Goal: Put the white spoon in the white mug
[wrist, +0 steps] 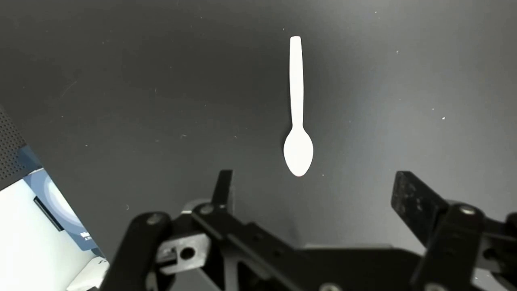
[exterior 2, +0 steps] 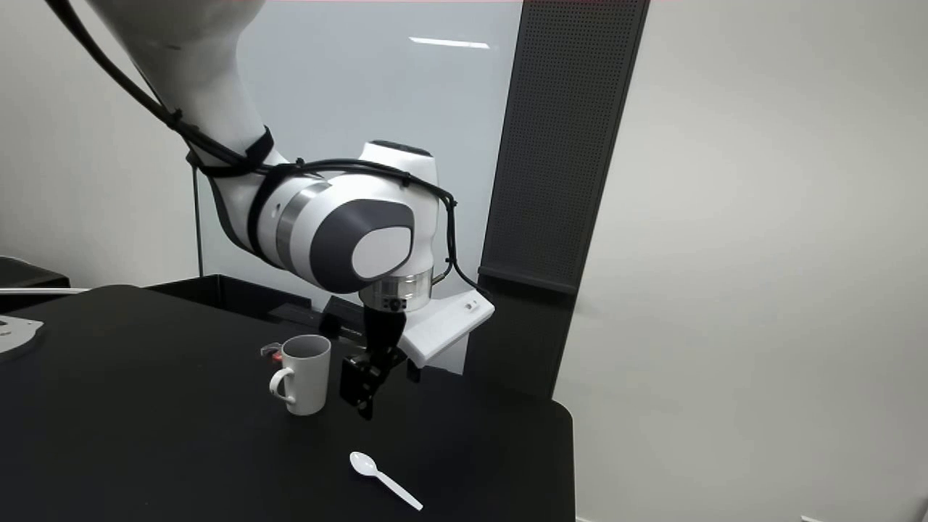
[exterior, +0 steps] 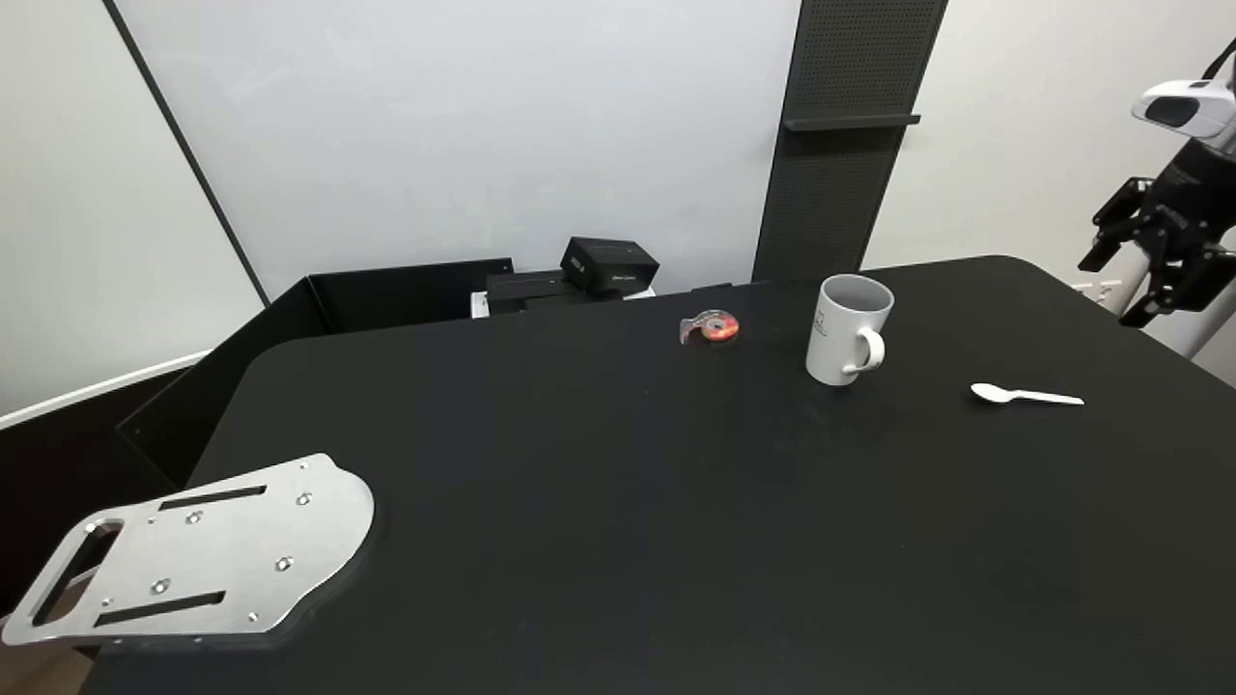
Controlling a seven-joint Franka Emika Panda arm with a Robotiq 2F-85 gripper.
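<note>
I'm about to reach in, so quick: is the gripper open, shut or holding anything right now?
Gripper: open, holding nothing; the white spoon lies on the table.

In an exterior view, a white arm slants in from the upper left and bends mid-frame at a rounded white-and-grey wrist; black cables are strapped along it. In the wrist view, a black gripper spans the bottom of the frame, its two fingers spread wide, one left of centre and one at lower right. In both exterior views, the gripper hangs with its fingers pointing downward.
</note>
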